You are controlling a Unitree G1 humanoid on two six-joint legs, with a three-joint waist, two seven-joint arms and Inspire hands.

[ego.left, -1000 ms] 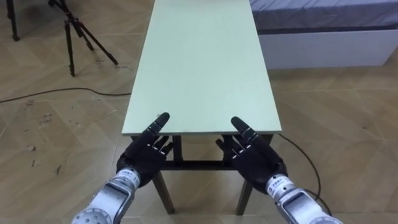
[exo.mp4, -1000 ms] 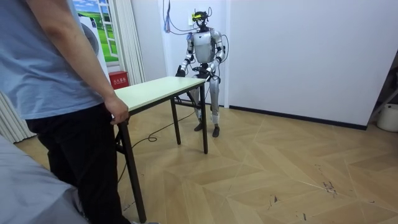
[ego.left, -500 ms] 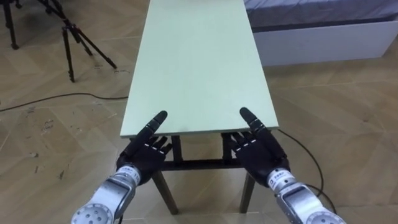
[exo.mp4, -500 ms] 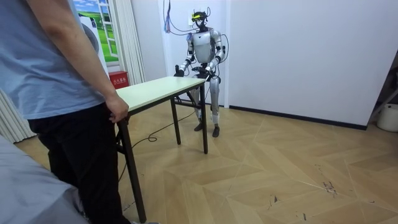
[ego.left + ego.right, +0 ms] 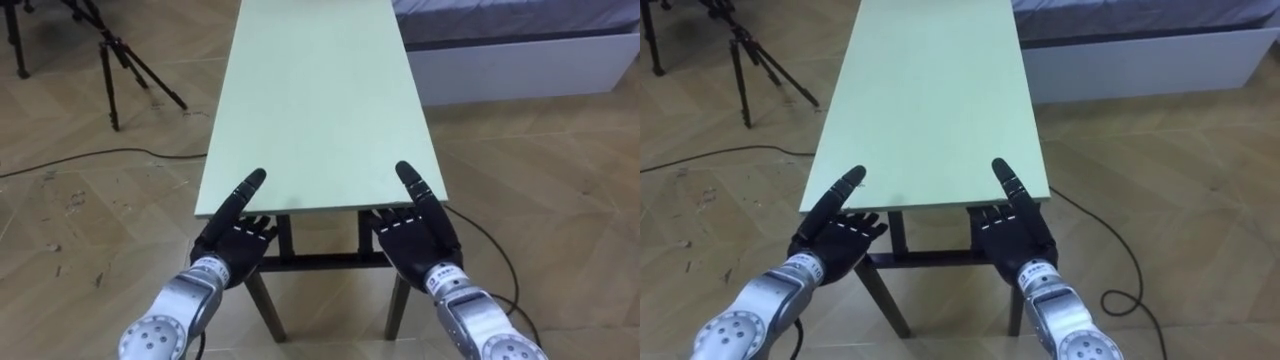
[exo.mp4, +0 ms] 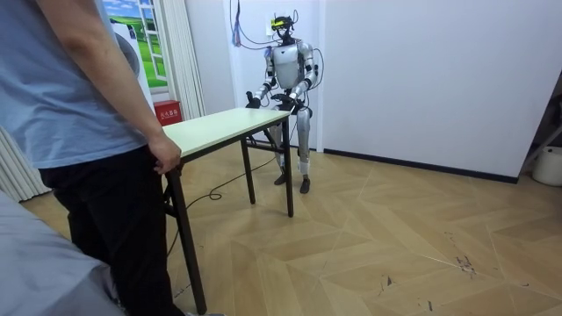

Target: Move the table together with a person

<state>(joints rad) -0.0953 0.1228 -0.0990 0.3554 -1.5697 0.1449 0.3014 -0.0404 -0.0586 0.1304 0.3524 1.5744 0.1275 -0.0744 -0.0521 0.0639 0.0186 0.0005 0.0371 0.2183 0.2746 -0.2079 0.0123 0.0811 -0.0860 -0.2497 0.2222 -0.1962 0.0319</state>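
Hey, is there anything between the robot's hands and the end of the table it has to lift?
Nothing visible. The left hand and right hand are open at the table's near end, thumbs lying over its top edge, with no object between them and it.

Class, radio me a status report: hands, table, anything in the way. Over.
Left hand and right hand open at near edge of table, thumbs over top. Person's hand on far end. Tripod off left, cable on floor.
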